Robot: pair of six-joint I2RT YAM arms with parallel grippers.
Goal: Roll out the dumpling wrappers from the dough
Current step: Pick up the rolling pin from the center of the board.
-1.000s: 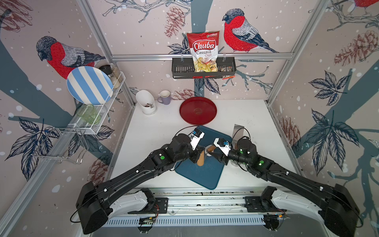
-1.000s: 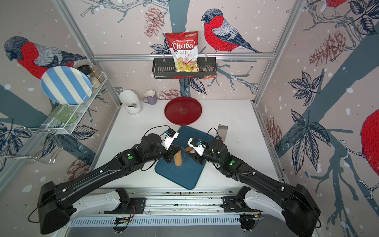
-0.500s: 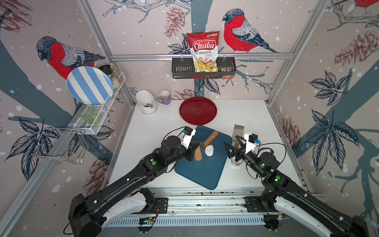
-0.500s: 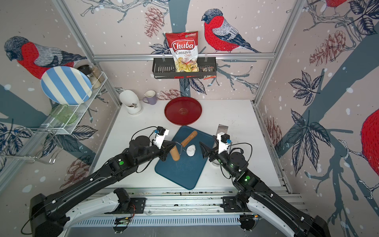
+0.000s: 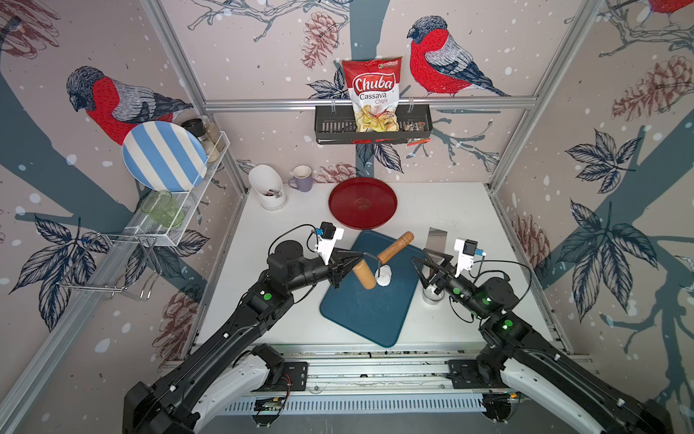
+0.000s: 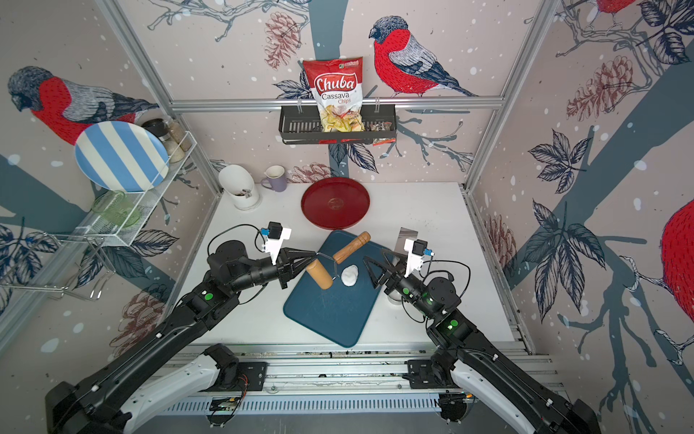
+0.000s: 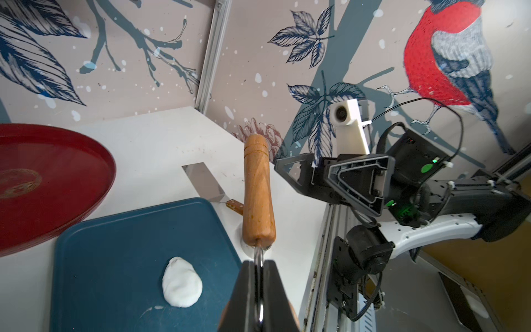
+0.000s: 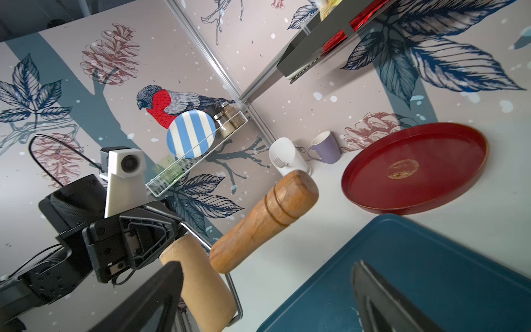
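Note:
The dough (image 5: pixel 384 275) (image 6: pixel 350 275) (image 7: pixel 181 286) is a small white oval lump on the blue board (image 5: pixel 368 312) (image 6: pixel 326 312). My left gripper (image 5: pixel 362 256) (image 6: pixel 317 255) (image 7: pixel 260 263) is shut on the wire frame of a wooden roller. The roller's drum (image 5: pixel 363 275) (image 8: pixel 201 281) hangs just left of the dough, and its handle (image 5: pixel 395 247) (image 7: pixel 257 189) points to the back right. My right gripper (image 5: pixel 418 272) (image 6: pixel 370 273) (image 8: pixel 268 266) stands open and empty off the board's right edge. The dumpling wrappers are out of view.
A red plate (image 5: pixel 362 203) lies behind the board. A steel scraper (image 5: pixel 436 240) lies at the board's back right. A small steel ring (image 5: pixel 432 297) sits under my right gripper. A white holder (image 5: pixel 267 188) and a purple mug (image 5: pixel 302 178) stand at the back left.
My right gripper has let go of the roller's handle, opened and pulled back to the right off the board. The left gripper has lifted the roller higher.

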